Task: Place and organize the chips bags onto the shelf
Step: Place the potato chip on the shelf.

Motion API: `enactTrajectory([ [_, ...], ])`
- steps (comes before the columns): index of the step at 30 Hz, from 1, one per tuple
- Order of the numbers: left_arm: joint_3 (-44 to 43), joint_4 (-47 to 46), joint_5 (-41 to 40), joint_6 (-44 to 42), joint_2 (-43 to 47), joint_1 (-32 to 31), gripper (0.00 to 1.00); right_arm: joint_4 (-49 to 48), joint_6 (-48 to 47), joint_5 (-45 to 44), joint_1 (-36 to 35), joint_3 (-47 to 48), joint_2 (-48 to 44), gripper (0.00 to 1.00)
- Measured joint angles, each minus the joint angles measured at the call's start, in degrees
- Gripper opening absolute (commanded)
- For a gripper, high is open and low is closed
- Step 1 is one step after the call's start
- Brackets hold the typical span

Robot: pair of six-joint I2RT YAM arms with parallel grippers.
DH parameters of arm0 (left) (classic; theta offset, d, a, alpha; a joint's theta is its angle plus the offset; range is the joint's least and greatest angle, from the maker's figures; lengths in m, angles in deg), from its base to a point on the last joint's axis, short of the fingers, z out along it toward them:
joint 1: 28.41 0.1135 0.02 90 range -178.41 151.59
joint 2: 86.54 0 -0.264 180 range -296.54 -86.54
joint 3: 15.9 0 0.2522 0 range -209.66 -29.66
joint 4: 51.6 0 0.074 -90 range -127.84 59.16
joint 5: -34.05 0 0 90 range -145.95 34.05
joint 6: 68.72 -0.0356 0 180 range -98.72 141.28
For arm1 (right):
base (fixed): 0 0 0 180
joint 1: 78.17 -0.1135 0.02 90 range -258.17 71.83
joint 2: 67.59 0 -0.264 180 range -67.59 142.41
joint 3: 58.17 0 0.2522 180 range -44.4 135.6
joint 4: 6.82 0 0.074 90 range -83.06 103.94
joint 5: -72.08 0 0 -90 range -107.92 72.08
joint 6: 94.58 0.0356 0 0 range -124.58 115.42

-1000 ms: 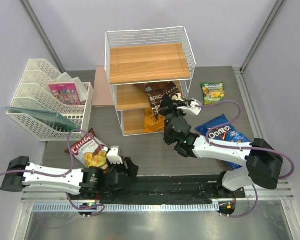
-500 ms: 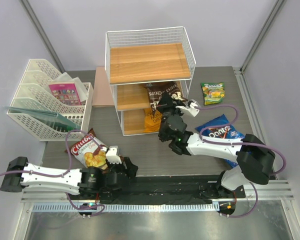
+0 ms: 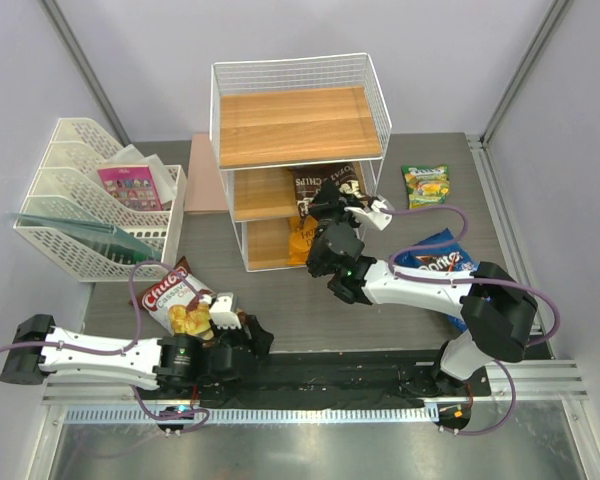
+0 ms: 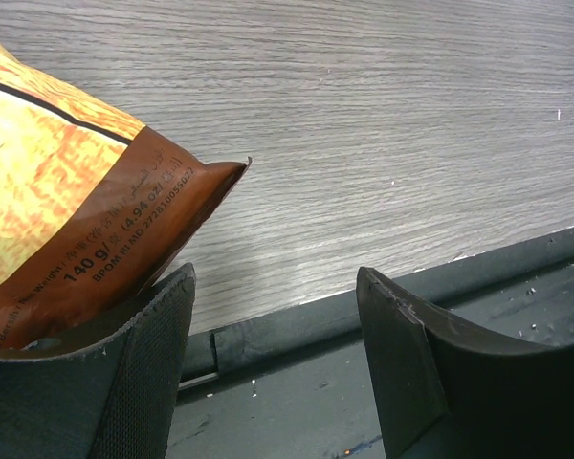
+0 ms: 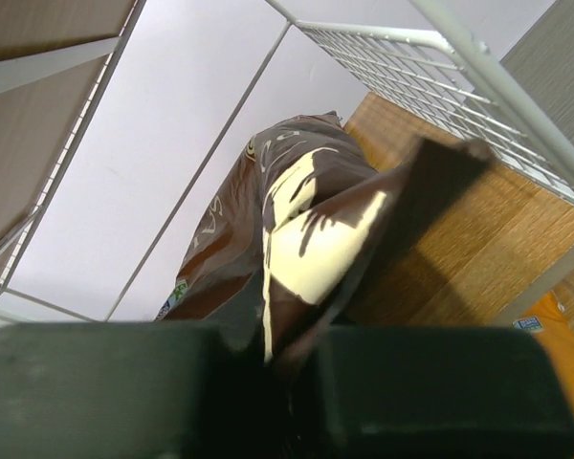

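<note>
The left arm [image 3: 90,352] lies low along the near edge, and the jaws of its claw [image 4: 273,296] stand apart. The right arm [image 3: 420,285] extends far-left, with its claw [image 5: 287,359] pinching the dark brown bag [image 5: 297,191].

On my right wrist camera the right gripper [image 5: 277,373] is pinched together on the crinkled edge of the dark brown bag [image 5: 297,201] — cream lettering runs across its face. The bag lies on a wooden board [image 5: 459,258] of the shelf [image 5: 502,76], inside the white wire frame. A corner of an orange bag [image 5: 564,335] shows at lower right — below that board.
</note>
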Motion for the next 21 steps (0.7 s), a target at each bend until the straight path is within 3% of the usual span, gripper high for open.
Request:
enactTrajectory([
  [3,0.26,-0.15,0.07,0.00,-0.35,0.00,0.68,-0.52,-1.16,0.17,-0.24,-0.33,-0.22,0.55],
  [6,0.28,-0.50,0.09,0.00,-1.46,0.00,0.68,-0.83,-1.66,0.85,-0.39,-1.81,-1.05,0.64],
  [16,0.24,-1.53,0.52,0.11,-5.29,0.00,0.68,10.16,4.11,3.89,-2.32,-4.11,-8.22,0.72],
  [21,-1.97,-1.31,0.52,-0.52,-7.41,0.00,0.74,18.45,8.94,4.94,-2.80,-6.88,-13.92,0.75],
])
